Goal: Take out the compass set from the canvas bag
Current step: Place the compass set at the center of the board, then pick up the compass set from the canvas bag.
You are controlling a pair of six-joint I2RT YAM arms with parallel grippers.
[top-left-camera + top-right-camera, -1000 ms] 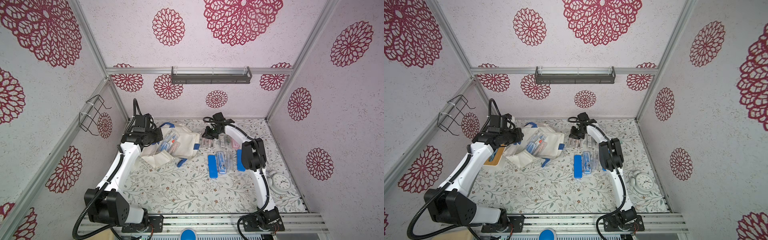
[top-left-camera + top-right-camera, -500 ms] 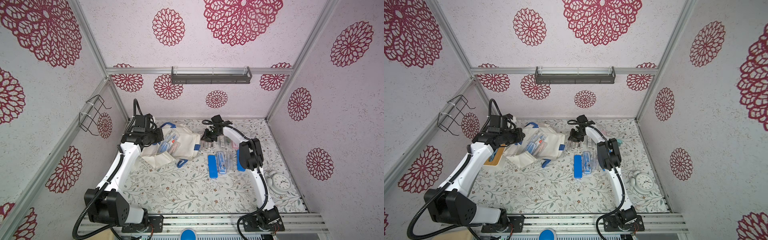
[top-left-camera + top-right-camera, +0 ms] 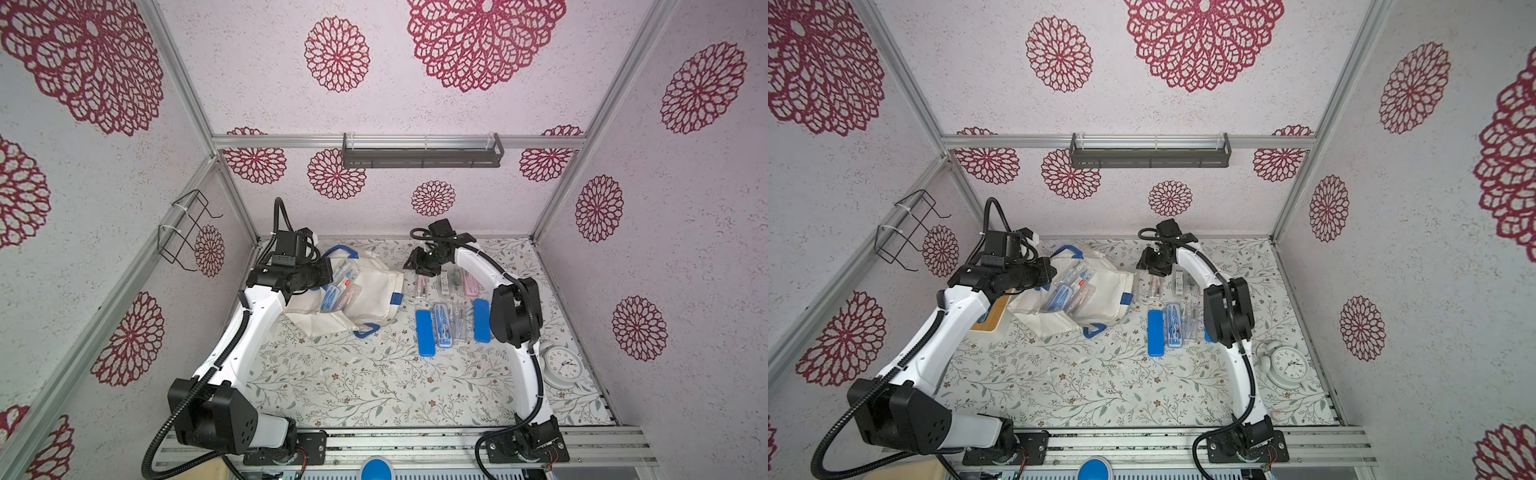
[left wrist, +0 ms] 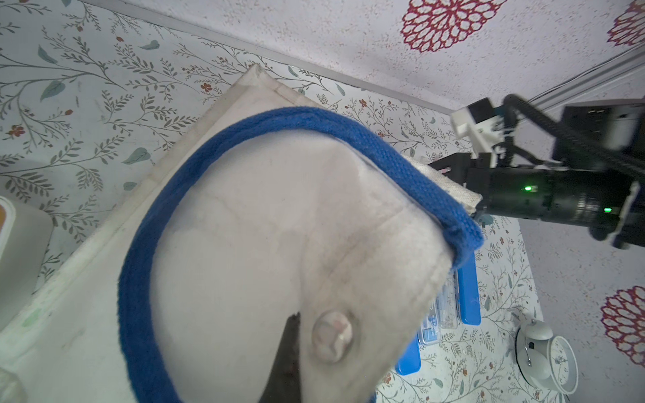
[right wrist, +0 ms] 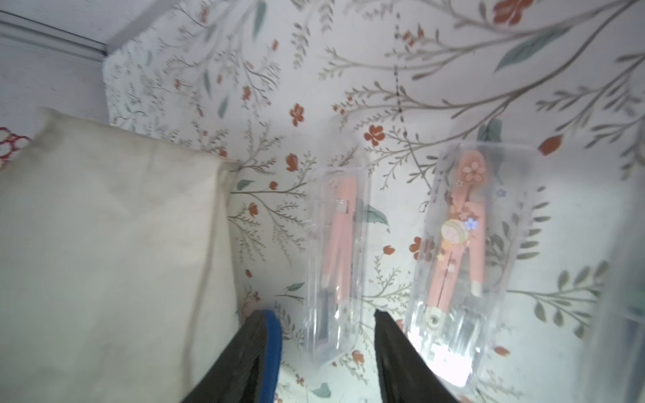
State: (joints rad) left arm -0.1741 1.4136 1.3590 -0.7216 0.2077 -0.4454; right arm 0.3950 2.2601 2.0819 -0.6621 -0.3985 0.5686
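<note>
L gripper is pressed shut on the bag, pinching cloth at the rim. In the L wrist view one dark finger shows against the fabric beside a round snap; the other is hidden behind the cloth. The blue handle loops out ahead of that grip. The bag lies on the table, w/ more sets showing in its opening just beside the L gripper.

R gripper is spread, pointing down at the table. The compass set, a clear case w/ a pink compass, lies flat on the table below its raised fingers; neither one touches it. It's outside the bag, whose edge is just beside one R finger. A 2nd pink case lies just past the other one. Some blue cases lie back toward the R arm's elbow, and a clock sits well behind, nearer the R base.
</note>
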